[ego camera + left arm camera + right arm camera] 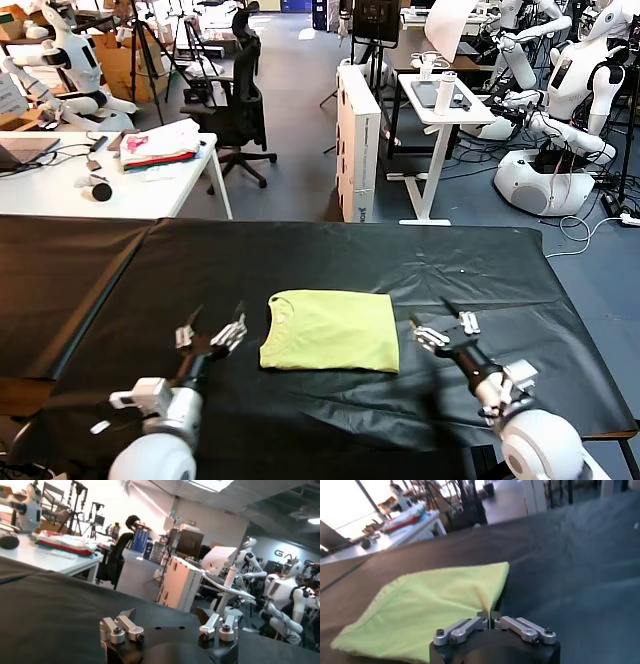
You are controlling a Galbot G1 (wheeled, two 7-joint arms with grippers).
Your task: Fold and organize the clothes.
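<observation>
The lime-yellow T-shirt (330, 330) lies folded into a flat rectangle in the middle of the black-covered table (300, 260). My right gripper (415, 326) is at the shirt's right edge. Its jaws (490, 613) stand open, with none of the T-shirt (430, 600) pinched between the tips. My left gripper (215, 318) hovers just left of the shirt and does not touch it. In the left wrist view, the left gripper (165, 615) is wide open with only black cloth between its fingers.
A white desk (60, 190) behind the table at the far left holds a white-pink-red cloth pile (160, 145). A black office chair (240, 110), a white cabinet (357, 140) and a small white stand (440, 100) are beyond. Other robots (560, 90) stand at the far right.
</observation>
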